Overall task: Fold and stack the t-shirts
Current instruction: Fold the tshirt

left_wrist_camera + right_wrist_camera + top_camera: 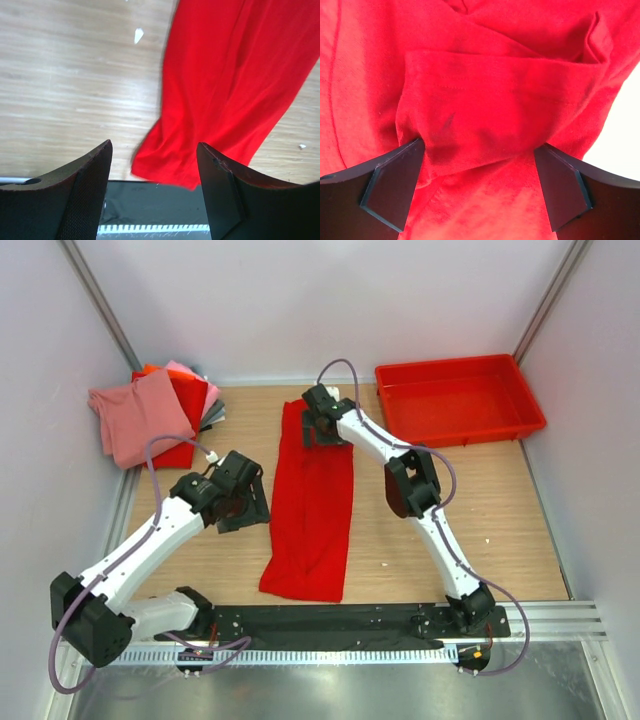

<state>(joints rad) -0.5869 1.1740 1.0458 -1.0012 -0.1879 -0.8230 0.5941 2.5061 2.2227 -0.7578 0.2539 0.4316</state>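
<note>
Folded shirts [150, 418] are stacked far left; the red t-shirt [312, 505] is laid mid-table, folded lengthwise only (cross folds, stacking judged outstanding), far end straddled by the spread right gripper [479, 147], left gripper [246, 504] parted, empty.

We see a rigid red tray [455, 400] lying open side up on the pale wooden surface [500, 510]. Well apart from the tray, a black strip [330, 620] lines the near edge; a small white scrap [138, 35] lies on the wood.
</note>
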